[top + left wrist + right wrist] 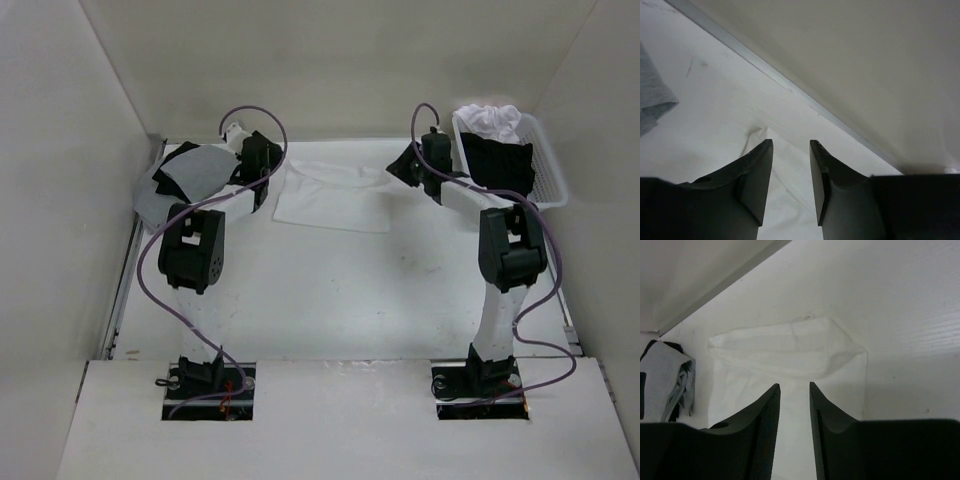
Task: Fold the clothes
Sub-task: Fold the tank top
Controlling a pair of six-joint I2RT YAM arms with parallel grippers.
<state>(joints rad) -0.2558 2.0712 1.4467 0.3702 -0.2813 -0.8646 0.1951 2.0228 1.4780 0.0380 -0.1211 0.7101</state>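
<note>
— So, where do we stand with the camisole?

— We see it flat on the table, close to the far edge and about midway between the left and right edges. Its long axis runs left to right, parallel to that far edge.

— And our tools?

— One at each end. Our left tool hangs right over the camisole's left end, and a pale corner of cloth shows just beyond its fingertips. Our right tool sits off the right end, pointing roughly along the long axis toward the left edge, with the cloth ahead of it and a little apart.

— Are we gripping anything?

— No. Both tools have their jaws parted by a modest gap. We see only table and fabric through it, and nothing is pinched.

— Which arm do we judge nearer?

— The left, we think, since cloth lies directly under it. The right has to reach forward to meet its end.

— What can we not make out?

— The straps. They are white on white, so we cannot find them for certain. A band along the camisole's far side looks doubled over, but we cannot tell how many layers lie there. The left wrist view cuts off all but that one corner. We also cannot sort out the white and dark cloth heaped in the basket at the far right corner, or how the grey and black pile at the far left corner is stacked.
</note>
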